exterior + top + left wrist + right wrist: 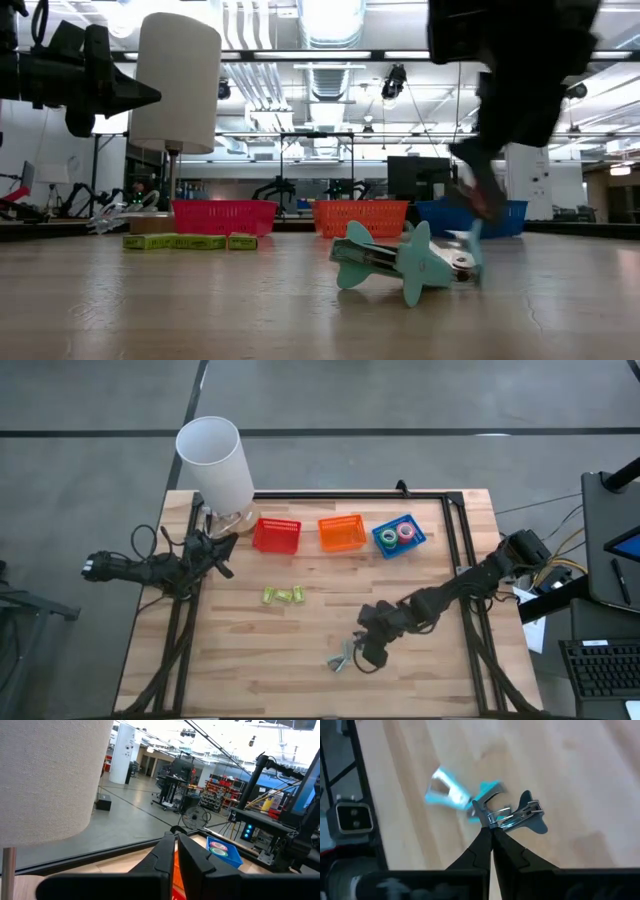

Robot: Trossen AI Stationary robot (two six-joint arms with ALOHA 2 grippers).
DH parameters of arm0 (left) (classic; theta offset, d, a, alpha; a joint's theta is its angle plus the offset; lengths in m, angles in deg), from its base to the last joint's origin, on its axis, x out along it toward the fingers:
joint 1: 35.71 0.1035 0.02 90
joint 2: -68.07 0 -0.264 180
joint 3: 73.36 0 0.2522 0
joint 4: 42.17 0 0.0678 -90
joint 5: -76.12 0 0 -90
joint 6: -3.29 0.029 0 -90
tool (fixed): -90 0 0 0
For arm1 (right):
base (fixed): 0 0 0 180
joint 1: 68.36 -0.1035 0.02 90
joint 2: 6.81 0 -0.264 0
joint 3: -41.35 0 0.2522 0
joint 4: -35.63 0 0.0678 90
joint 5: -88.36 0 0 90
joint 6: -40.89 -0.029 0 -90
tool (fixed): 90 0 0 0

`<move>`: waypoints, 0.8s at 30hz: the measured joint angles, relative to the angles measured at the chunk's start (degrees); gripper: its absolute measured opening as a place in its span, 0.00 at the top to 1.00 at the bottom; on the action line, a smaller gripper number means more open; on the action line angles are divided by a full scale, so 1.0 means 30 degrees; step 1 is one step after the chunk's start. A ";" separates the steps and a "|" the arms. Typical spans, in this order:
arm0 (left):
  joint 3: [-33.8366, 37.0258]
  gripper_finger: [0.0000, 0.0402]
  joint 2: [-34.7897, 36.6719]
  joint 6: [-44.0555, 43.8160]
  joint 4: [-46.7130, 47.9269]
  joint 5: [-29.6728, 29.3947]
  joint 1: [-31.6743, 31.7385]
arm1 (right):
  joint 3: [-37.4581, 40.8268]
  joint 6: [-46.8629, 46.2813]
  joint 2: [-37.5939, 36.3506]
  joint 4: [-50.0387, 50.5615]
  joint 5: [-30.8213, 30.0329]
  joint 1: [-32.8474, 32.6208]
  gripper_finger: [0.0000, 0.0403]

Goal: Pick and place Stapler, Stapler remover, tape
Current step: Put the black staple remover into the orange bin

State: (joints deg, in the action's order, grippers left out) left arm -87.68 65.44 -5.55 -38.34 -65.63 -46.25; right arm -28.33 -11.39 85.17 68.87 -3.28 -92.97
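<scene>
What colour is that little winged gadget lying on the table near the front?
The staple remover is light teal with metal jaws; the low view shows it best.

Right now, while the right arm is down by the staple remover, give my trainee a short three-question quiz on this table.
1. True or false: the blue basket already holds tape rolls.
2. Which item lies nearest the right gripper? A) the green stapler B) the teal staple remover C) the lamp
3. Fill in: the middle basket in the row is coloured ____.

Key:
1. True; a green and a pink roll show inside it.
2. B; the shut fingertips meet right at its metal claw in the right wrist view, though a firm grip cannot be confirmed.
3. Orange, between the red basket and the blue one.
</scene>
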 joint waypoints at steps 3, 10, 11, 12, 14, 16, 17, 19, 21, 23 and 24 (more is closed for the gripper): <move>-0.0002 0.94 0.0000 0.0001 0.0000 0.0000 0.0003 | 0.0000 0.0937 -0.0266 0.0000 -0.0009 0.0834 0.98; 0.0000 0.94 0.0000 -0.0001 0.0000 0.0000 0.0003 | 0.0000 0.2992 -0.0777 0.0069 -0.0002 0.2890 0.98; -0.0007 0.94 0.0000 0.0004 0.0007 0.0000 0.0003 | 0.0000 0.3247 -0.0814 0.0051 -0.0002 0.3186 0.98; -0.0004 0.94 0.0000 0.0003 0.0004 0.0000 0.0003 | 0.0000 0.3524 -0.0837 0.0035 -0.0002 0.3520 0.98; -0.0002 0.94 0.0000 -0.0001 0.0007 0.0000 0.0003 | 0.0000 0.4107 -0.0843 0.0036 0.0005 0.4206 0.98; -0.0007 0.94 0.0007 -0.0001 0.0007 0.0000 0.0003 | 0.0000 0.4589 -0.0843 0.0044 -0.0002 0.4928 0.98; -0.0004 0.94 0.0003 -0.0001 0.0007 0.0000 0.0003 | 0.0000 0.4834 -0.0843 0.0020 -0.0008 0.5280 0.98; -0.0003 0.94 0.0004 0.0004 0.0007 0.0000 0.0003 | 0.0000 0.5418 -0.0843 0.0004 -0.0007 0.5986 0.98; -0.0006 0.94 0.0002 0.0000 0.0007 0.0000 0.0003 | 0.0000 0.5893 -0.0843 0.0000 0.0003 0.6702 0.98; -0.0002 0.94 0.0005 -0.0001 0.0007 0.0000 0.0003 | 0.0000 0.6388 -0.0843 -0.0015 0.0001 0.7433 0.98; 0.0000 0.94 0.0000 0.0001 0.0007 0.0000 0.0003 | 0.0000 0.6574 -0.0843 -0.0007 0.0001 0.7788 0.98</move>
State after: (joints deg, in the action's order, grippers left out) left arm -87.68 65.44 -5.55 -38.32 -65.63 -46.24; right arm -28.33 8.34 82.64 68.85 -3.28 -69.60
